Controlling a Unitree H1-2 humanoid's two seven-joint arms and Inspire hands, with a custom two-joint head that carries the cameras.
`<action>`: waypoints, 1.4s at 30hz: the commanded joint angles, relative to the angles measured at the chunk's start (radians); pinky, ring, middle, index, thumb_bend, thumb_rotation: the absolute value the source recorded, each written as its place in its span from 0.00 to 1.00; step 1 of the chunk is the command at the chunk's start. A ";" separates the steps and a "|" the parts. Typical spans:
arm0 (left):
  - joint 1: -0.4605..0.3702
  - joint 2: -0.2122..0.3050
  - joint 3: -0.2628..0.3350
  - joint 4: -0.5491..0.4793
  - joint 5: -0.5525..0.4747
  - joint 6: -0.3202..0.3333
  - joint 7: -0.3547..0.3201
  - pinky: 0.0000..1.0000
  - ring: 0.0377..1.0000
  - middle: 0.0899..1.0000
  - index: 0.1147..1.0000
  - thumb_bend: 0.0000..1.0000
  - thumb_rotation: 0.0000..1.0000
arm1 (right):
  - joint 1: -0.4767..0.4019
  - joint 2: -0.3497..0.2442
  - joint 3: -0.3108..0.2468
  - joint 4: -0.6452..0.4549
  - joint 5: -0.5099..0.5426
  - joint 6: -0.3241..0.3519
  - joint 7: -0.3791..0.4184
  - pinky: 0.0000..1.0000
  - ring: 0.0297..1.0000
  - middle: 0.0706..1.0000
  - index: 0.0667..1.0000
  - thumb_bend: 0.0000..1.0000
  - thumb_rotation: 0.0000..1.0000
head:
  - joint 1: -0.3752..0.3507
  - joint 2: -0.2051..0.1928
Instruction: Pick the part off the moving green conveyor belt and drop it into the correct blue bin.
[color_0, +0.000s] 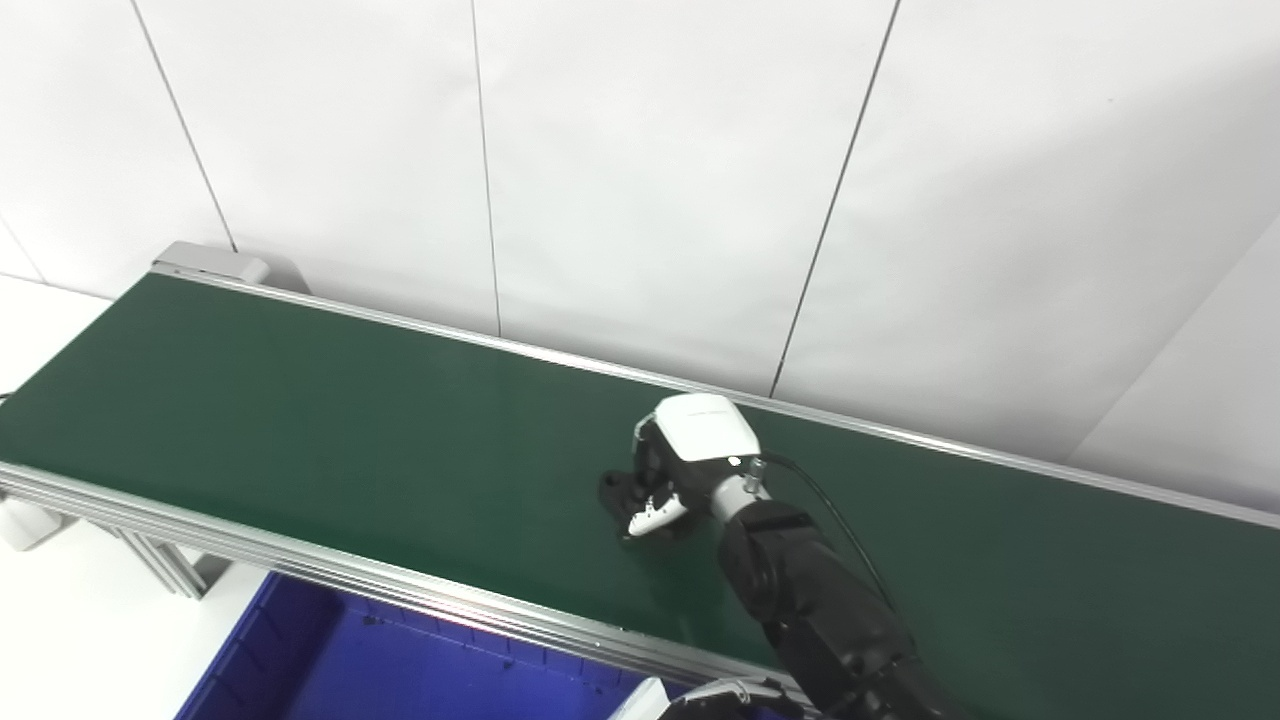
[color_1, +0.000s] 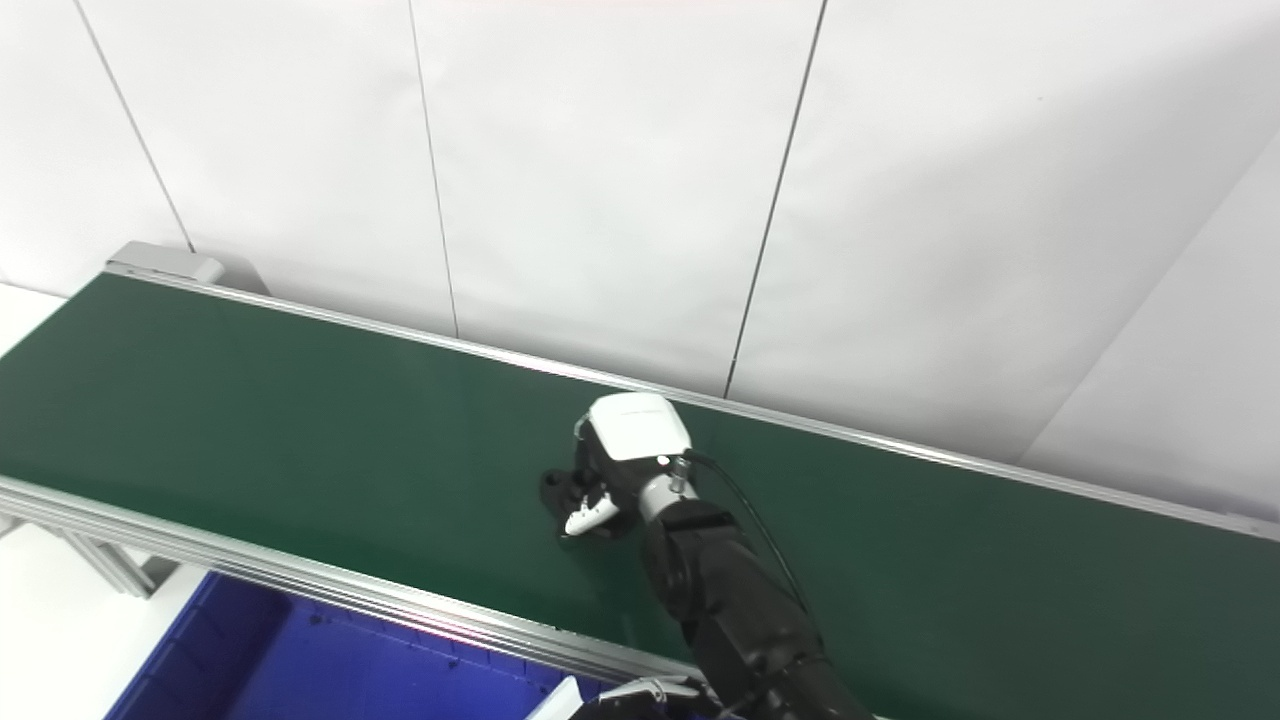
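A small black part (color_0: 613, 492) lies on the green conveyor belt (color_0: 300, 420) near its middle. My right hand (color_0: 672, 470), white-backed with dark fingers, reaches in from the lower right. It rests on the belt with its fingers curled around the part, which sticks out to the hand's left; it also shows in the right eye view (color_1: 610, 465). The part appears to still touch the belt. Only a sliver of my left hand (color_0: 715, 697) shows at the bottom edge, below the belt's near rail.
A blue bin (color_0: 400, 665) sits below the belt's near aluminium rail (color_0: 350, 570) at the lower left. A white panelled wall (color_0: 650, 180) runs behind the far rail. The belt's end roller (color_0: 215, 262) is at the far left.
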 joint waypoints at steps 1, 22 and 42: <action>0.058 -0.124 -0.103 -0.048 -0.005 0.000 0.000 0.73 0.86 0.84 0.73 0.70 0.72 | -0.014 -0.016 0.016 0.002 -0.028 0.078 0.057 0.22 0.28 0.37 0.48 0.52 0.00 | -0.004 0.002; 0.054 -0.086 -0.105 -0.077 -0.009 -0.007 0.000 0.77 0.89 0.86 0.74 0.68 0.74 | 0.030 -0.115 0.023 -0.277 -0.022 0.145 0.200 0.19 0.27 0.36 0.48 0.52 0.00 | -0.065 0.025; 0.075 0.008 -0.039 -0.182 -0.133 0.023 -0.075 0.89 0.94 0.89 0.78 0.71 0.85 | 0.309 -0.293 -0.178 -0.964 -0.080 0.135 0.281 0.20 0.24 0.43 0.45 0.53 0.00 | -0.322 0.115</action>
